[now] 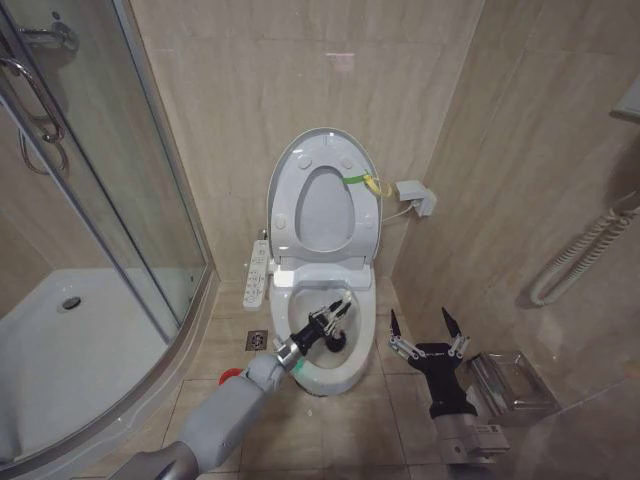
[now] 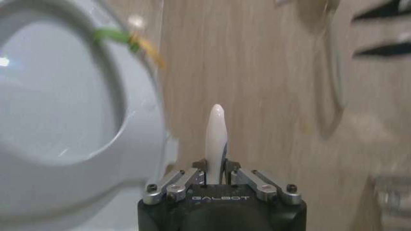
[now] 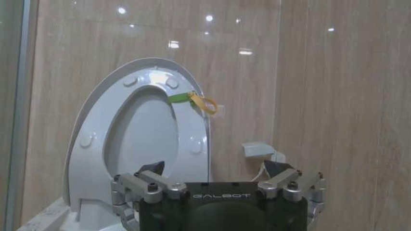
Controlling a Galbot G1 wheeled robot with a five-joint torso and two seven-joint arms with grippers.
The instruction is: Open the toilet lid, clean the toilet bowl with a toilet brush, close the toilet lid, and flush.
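The large glossy white plastic oval toilet lid point(image 1: 325, 195) stands raised upright against the beige tiled wall behind the toilet, with the white seat ring lifted against it and a small yellow-green loop tag point(image 1: 368, 183) hanging at its edge on the side toward the wall corner. Below the lid, the white ceramic elongated toilet bowl point(image 1: 325, 370) lies open, and a white bidet button panel point(image 1: 258, 273) sits on the bowl's side nearest the glass shower enclosure point(image 1: 90, 200).

The left gripper point(image 1: 335, 318) reaches over the front rim of the bowl, above the basin. Its fingers are clamped on the thin pale stick handle of the toilet brush point(image 2: 216, 139); the left wrist view shows the handle standing straight up between the closed fingers, with the raised lid beside it. The brush's dark bristle head can be seen inside the bowl.

The right gripper point(image 1: 426, 328) hovers above the floor tiles just beside the bowl, on the side away from the shower, with its dark-tipped fingers spread apart and holding nothing. A small metal rack point(image 1: 510, 383) is mounted on the wall near that gripper.
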